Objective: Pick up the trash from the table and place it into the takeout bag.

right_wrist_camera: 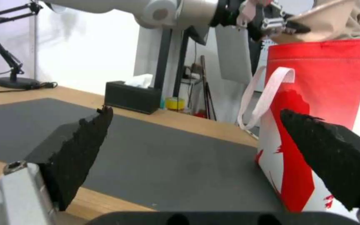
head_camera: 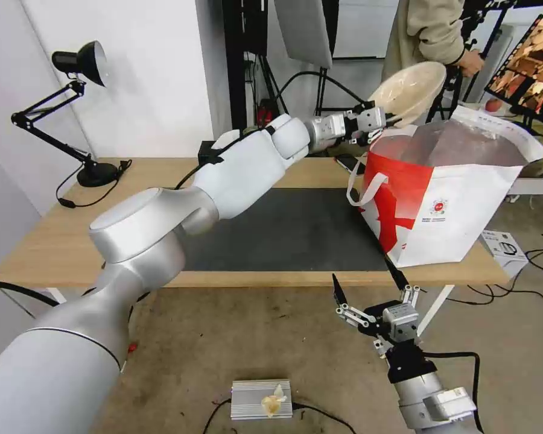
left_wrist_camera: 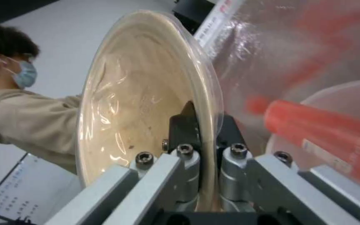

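One beige bowl (head_camera: 409, 90) stood on edge above bag (head_camera: 458, 223) mouth, rim pinched by left gripper (head_camera: 385, 120). Inside bag: one red cup (left_wrist_camera: 326, 137), one white bowl (left_wrist_camera: 338, 93). Right gripper (head_camera: 368, 288) hung spread, empty, in front of table (head_camera: 48, 241) front edge. One dark mat (head_camera: 283, 232), one tissue box (right_wrist_camera: 132, 97), one desk lamp (head_camera: 72, 108) on tabletop; concrete floor below.

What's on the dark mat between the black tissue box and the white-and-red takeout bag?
Nothing: in the right wrist view, the dark grey mat lies bare between black tissue box and takeout bag.
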{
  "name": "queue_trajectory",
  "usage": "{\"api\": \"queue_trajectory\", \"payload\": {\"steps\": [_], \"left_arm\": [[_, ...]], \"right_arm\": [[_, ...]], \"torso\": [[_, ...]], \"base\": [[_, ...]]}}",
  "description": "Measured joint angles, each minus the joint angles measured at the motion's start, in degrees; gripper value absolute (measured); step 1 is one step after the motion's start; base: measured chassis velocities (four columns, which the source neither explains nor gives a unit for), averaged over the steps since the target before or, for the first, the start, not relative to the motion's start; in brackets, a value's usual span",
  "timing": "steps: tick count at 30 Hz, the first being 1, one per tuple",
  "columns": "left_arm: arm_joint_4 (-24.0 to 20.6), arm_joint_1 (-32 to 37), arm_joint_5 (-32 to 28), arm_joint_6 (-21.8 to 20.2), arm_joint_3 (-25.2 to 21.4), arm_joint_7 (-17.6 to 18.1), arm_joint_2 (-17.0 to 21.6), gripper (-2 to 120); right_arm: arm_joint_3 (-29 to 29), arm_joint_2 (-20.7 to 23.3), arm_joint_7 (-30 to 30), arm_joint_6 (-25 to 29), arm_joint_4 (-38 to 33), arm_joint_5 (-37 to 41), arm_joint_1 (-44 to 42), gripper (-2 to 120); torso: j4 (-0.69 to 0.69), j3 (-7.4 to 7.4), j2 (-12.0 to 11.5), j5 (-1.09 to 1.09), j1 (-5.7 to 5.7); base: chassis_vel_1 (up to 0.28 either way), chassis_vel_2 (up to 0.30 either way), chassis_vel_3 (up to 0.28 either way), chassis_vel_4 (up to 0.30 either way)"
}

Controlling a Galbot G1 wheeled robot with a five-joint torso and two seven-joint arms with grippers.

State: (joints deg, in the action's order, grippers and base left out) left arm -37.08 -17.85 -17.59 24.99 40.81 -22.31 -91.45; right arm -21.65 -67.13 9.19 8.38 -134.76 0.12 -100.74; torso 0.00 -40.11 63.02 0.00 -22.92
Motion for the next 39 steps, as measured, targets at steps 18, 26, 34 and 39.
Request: {"api": "queue_trajectory", "payload": {"steps": [18,26,34,39], "left_arm": [[0.21,1.18,-1.85,-1.23,3.74,-3.06,0.02,1],[0.4,0.72,-1.44,-1.23,3.91,-4.25,0.05,1],[-0.03,0.22,-1.52,-1.33,5.5,-4.9,0.02,6],[-0.04,0.22,-1.62,-1.45,5.92,-4.9,0.02,21]], "right_arm": [[0.0,0.0,0.0,0.0,0.0,0.0,0.0,100],[0.0,0.0,0.0,0.0,0.0,0.0,0.0,100],[0.0,0.0,0.0,0.0,0.0,0.0,0.0,100],[0.0,0.0,0.0,0.0,0.0,0.0,0.0,100]], "torso": [[0.0,0.0,0.01,0.0,0.0],[0.0,0.0,0.01,0.0,0.0],[0.0,0.0,0.01,0.0,0.0],[0.0,0.0,0.01,0.0,0.0]], "base": [[0.0,0.0,0.0,0.0],[0.0,0.0,0.0,0.0],[0.0,0.0,0.0,0.0],[0.0,0.0,0.0,0.0]]}}
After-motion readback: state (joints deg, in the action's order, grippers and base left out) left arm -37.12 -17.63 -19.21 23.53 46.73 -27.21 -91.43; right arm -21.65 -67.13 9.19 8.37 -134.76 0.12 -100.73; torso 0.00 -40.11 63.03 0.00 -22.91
